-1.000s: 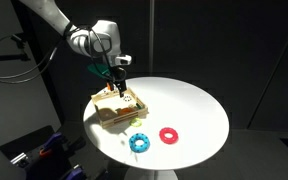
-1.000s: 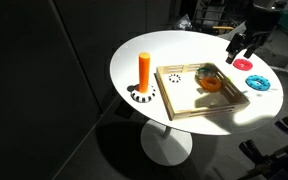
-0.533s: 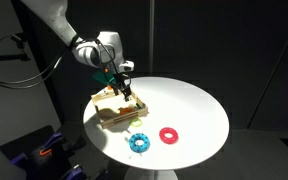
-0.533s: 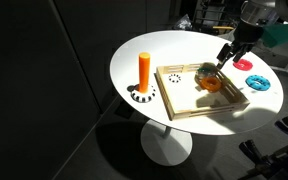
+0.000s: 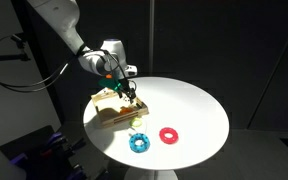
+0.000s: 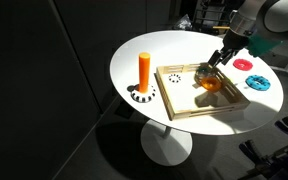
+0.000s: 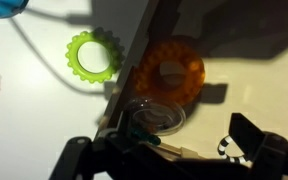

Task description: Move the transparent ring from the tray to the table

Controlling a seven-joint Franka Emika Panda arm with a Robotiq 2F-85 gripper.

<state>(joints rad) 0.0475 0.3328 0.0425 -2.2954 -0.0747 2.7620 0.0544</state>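
Note:
The transparent ring (image 7: 156, 115) lies in the tan wooden tray (image 7: 134, 60) beside an orange ring (image 7: 174, 70); it is faint but can be made out in exterior view 2. The tray (image 5: 110, 112) (image 6: 184, 108) sits on the white round table (image 5: 189, 105) (image 6: 144, 50). My gripper (image 7: 174, 157) is open and low over the tray (image 5: 127, 91) (image 6: 213, 68). Its fingers straddle the transparent ring's area, with the ring near the left finger. I cannot tell if it touches.
A green toothed ring (image 7: 92, 55) lies on the table just outside the tray rim. A black-and-white ring (image 7: 229, 146) (image 6: 175, 77) is in the tray. A blue toothed ring (image 5: 138, 142) (image 6: 258, 84), a red ring (image 5: 169, 135) (image 6: 243, 63) and an orange peg (image 6: 144, 70) stand on the table.
My gripper has come down from above the tray's far side to above the tray's corner, by the transparent ring. The rings have not moved.

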